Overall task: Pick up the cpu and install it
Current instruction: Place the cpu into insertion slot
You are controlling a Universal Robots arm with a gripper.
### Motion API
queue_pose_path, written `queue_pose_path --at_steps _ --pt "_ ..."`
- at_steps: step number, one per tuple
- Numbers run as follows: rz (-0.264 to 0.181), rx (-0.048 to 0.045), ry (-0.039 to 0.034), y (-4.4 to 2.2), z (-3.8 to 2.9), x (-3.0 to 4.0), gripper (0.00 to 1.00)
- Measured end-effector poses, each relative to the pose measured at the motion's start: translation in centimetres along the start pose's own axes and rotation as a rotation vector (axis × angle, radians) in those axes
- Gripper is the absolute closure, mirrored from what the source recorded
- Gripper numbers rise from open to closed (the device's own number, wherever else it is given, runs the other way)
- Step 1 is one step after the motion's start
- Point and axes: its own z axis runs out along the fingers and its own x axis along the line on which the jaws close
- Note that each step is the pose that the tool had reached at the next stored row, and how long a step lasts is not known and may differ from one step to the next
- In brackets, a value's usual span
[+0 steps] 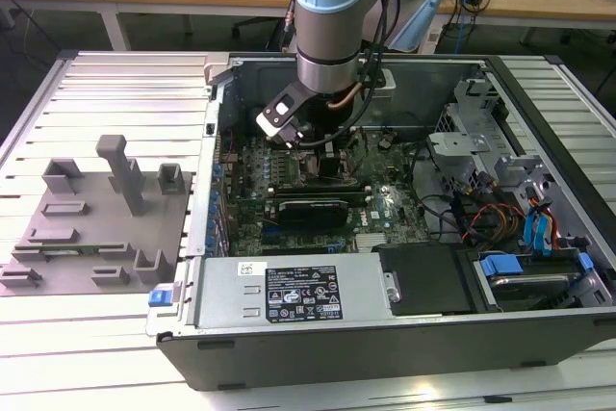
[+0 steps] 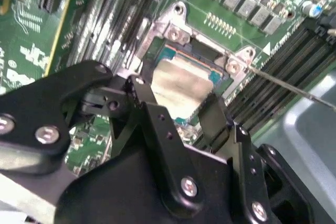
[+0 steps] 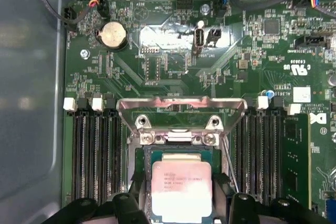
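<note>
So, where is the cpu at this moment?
In the first wrist view the cpu is over the motherboard, beside the open metal frame, with rows of memory slots on either side of it.

Cpu (image 3: 181,190): small flat square, silvery-white metal lid with faint print, thin green-dark rim.
Pose: flat, lid up, edges square to socket (image 3: 173,155).
Location: within socket opening. Seated or just above it: cannot tell.
In second wrist view, cpu (image 2: 181,85) lies between fingers of my gripper (image 2: 176,94), one finger against each opposite edge.
</note>
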Motion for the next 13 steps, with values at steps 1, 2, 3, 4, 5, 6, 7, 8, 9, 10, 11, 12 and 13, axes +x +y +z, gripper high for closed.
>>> queue_pose_path --at_steps 1,2,3,4,5,6,7,8,9,10,11,12,13 --pt "0.000 0.0001 -0.0002 0.00 -0.01 -0.01 0.38" --pt "0.000 0.0002 -0.0003 0.00 -0.01 0.00 0.38" --pt "0.000 0.0003 -0.0004 -0.01 -0.02 0.01 0.38" --pt "0.000 0.0002 -0.0003 0.00 -0.01 0.04 0.38" --pt "0.000 0.0003 -0.0005 0.01 -0.06 0.05 0.38" --pt "0.000 0.0002 -0.0002 0.01 -0.16 0.05 0.38" --pt "0.000 0.0002 -0.0003 0.02 -0.26 0.06 0.38" --pt "0.000 0.0001 -0.0002 0.02 -0.31 0.06 0.38" --pt "0.000 0.0002 -0.0003 0.03 -0.40 0.06 0.38" --pt "0.000 0.0002 -0.0005 0.04 -0.56 0.06 0.38" --pt "0.000 0.0002 -0.0005 0.05 -0.71 0.07 0.38" --pt "0.000 0.0002 -0.0005 0.05 -0.78 0.07 0.38" --pt "0.000 0.0000 -0.0002 0.06 -0.79 0.08 0.38"
